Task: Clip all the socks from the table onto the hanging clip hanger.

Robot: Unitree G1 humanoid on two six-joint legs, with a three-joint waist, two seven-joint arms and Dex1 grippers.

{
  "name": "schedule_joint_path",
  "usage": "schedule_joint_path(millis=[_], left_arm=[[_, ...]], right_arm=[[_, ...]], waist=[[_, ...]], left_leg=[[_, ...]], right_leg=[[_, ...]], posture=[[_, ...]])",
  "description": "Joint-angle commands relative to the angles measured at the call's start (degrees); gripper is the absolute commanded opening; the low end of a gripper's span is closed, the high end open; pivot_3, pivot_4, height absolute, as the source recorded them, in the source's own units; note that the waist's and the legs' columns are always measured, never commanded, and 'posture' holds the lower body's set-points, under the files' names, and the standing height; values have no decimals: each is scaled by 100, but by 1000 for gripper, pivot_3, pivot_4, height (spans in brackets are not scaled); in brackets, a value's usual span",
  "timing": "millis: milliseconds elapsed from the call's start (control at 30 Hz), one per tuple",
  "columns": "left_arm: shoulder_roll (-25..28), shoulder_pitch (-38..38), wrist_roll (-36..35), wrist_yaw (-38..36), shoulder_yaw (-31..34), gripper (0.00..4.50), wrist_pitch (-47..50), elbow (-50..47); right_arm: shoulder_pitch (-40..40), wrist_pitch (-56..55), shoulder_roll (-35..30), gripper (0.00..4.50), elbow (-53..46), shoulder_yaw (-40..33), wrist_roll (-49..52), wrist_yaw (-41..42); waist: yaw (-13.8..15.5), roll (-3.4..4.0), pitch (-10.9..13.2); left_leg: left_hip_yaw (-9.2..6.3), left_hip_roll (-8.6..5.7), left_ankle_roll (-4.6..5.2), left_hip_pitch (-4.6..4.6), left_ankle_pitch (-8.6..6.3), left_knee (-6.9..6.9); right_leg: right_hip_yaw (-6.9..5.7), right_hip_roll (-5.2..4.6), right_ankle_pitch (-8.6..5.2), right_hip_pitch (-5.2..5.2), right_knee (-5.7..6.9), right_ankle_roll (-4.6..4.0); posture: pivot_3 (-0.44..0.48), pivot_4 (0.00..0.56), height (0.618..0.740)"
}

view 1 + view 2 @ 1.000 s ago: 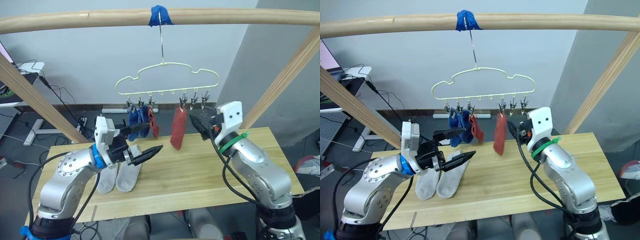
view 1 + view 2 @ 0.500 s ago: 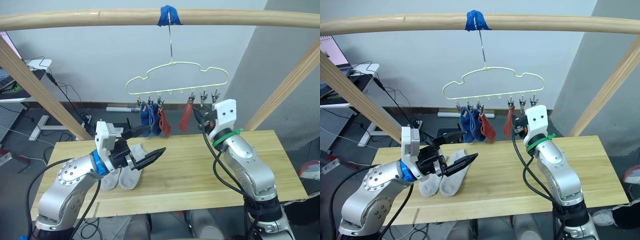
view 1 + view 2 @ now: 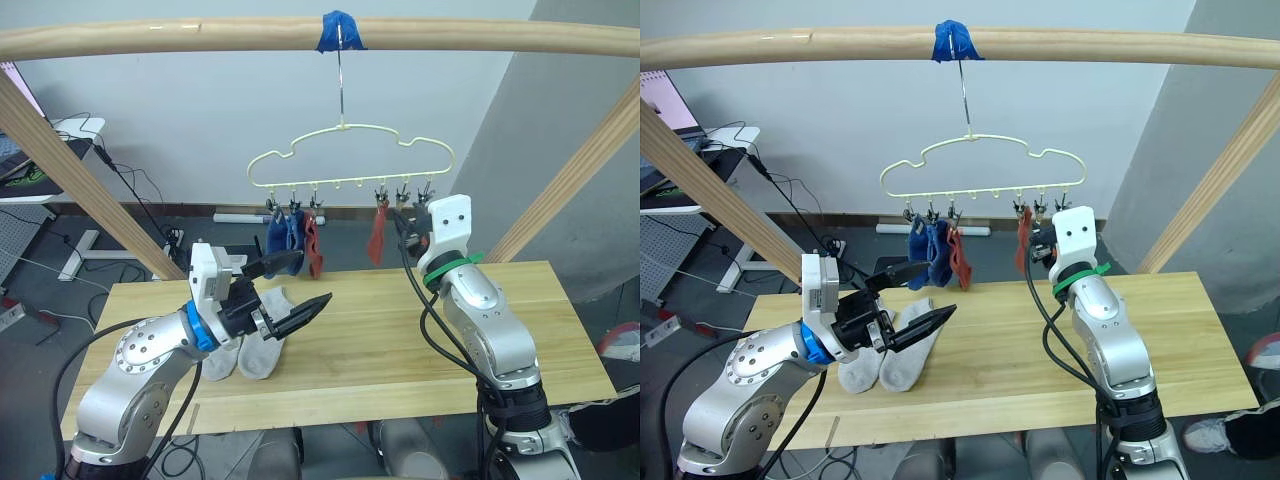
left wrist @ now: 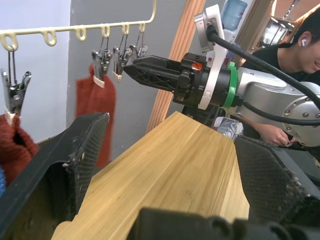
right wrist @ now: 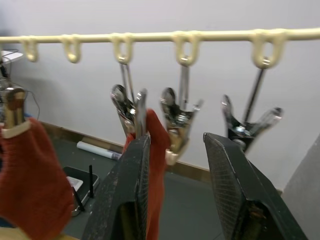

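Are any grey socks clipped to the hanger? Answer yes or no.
No; both grey socks lie on the table, while the clip hanger holds blue and red ones.

A pale wall [image 3: 190, 110] backs a wooden pole frame [image 3: 200, 37], cables [image 3: 130, 200] trailing below.

Open tabletop: the right half of the table [image 3: 520, 330] lies bare. Two grey socks [image 3: 245, 345] occupy its left part beneath the left gripper [image 3: 305, 285], fingers spread. Overhead: clip hanger [image 3: 345, 165], with blue and red socks [image 3: 292, 240] bunched under its left clips; a red sock [image 3: 377, 232] and the right gripper [image 5: 172, 165], parted, crowd the right clips. Slanted wooden poles [image 3: 70, 180] flank both sides.
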Motion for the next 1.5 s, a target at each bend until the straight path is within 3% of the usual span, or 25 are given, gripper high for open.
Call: schedule_joint_path(millis=[33,1500], left_arm=[[5,-16,-87,12,40,4500,-18,-221],[-42,-4,85,64,-121,4500,-124,-249]], right_arm=[[-187,-189,71,1756,-17,-80,-95,-25],[-911,-554,677,1756,849,-165,-246,-44]], waist=[[-2,0,0],[8,0,0]], left_leg=[[0,0,0,1,0,0],[-2,-1,0,4,0,2]], right_leg=[[0,0,0,0,1,0],[-1,0,2,0,12,-4]], posture=[[-99,176,740],[-79,187,740]])
